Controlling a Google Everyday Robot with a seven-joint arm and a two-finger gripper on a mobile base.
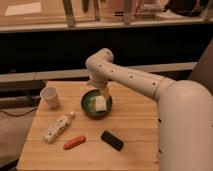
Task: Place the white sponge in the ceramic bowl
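Observation:
The dark green ceramic bowl (pixel 89 107) sits in the middle of the wooden table (pixel 135 130). The white sponge (pixel 100 104) lies inside it, toward the right of the glossy green interior. My gripper (pixel 104 93) hangs straight down from the white arm, above the sponge and over the bowl's far rim. Whether it touches the sponge I cannot tell.
A white paper cup (pixel 49 96) stands left of the bowl. A white bottle (pixel 58 127) lies on its side at the front left. An orange-red object (pixel 74 142) and a black block (pixel 112 140) lie near the front edge. A dark counter runs behind the table.

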